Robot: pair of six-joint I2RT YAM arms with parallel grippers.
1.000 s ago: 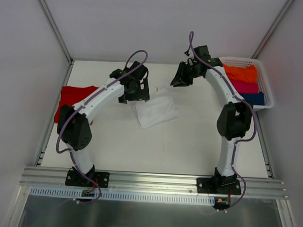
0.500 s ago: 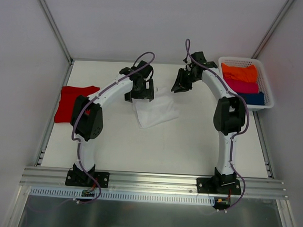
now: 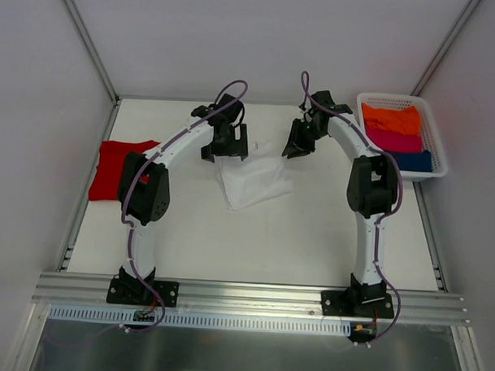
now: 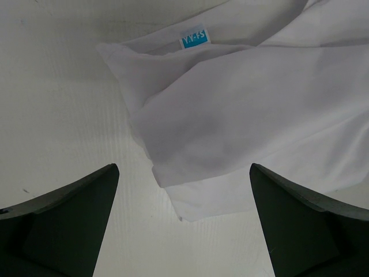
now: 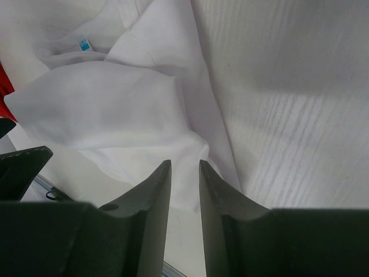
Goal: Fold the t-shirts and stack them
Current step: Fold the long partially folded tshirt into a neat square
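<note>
Left claw (image 3: 226, 150) hangs spread wide and empty over the white shirt (image 3: 254, 179) mid-table. Right claw (image 3: 296, 148), nearly pinched, holds nothing. White looks half-folded (rumpled); the folded red shirt (image 3: 118, 166) lies left, unstacked.

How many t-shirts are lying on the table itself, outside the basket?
2. The white t-shirt lies crumpled in the middle; the red t-shirt lies flat at the far left. Any others underneath them would be hidden.
</note>
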